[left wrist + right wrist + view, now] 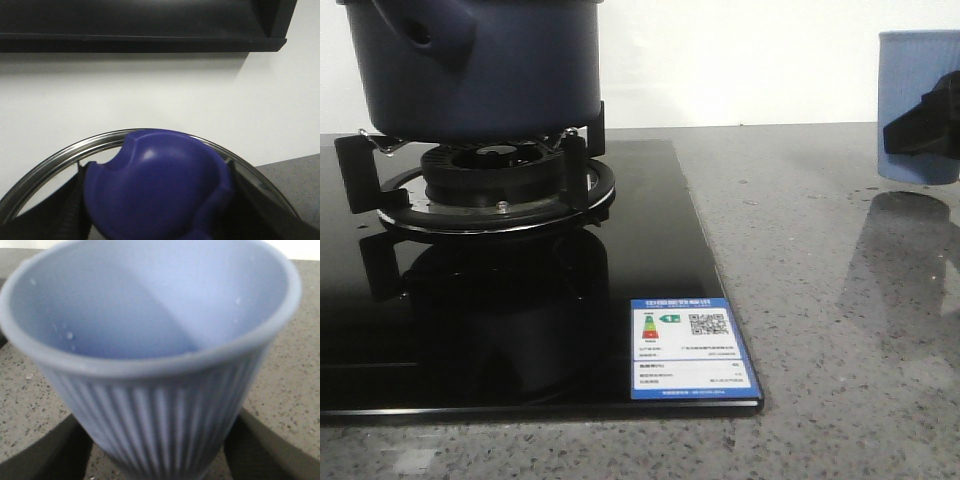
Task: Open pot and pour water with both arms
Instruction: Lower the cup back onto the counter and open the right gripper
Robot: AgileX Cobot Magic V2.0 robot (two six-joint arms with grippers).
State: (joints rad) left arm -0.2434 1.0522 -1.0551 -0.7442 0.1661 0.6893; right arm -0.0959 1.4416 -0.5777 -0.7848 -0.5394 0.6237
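Black hob (650, 240); blue energy label (691, 362)

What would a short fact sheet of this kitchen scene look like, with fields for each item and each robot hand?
pot: dark navy pot on the burner grate of the black glass cooktop
cup: ribbed light-blue cup, looks empty
left gripper: closed around the blue lid knob
right gripper: fingers on either side of the cup
counter: speckled grey stone

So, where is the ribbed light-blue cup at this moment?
In the front view the ribbed light-blue cup is at the far right, over the grey speckled countertop, between the right gripper's black fingers, well away from the dark navy-blue pot on the burner.
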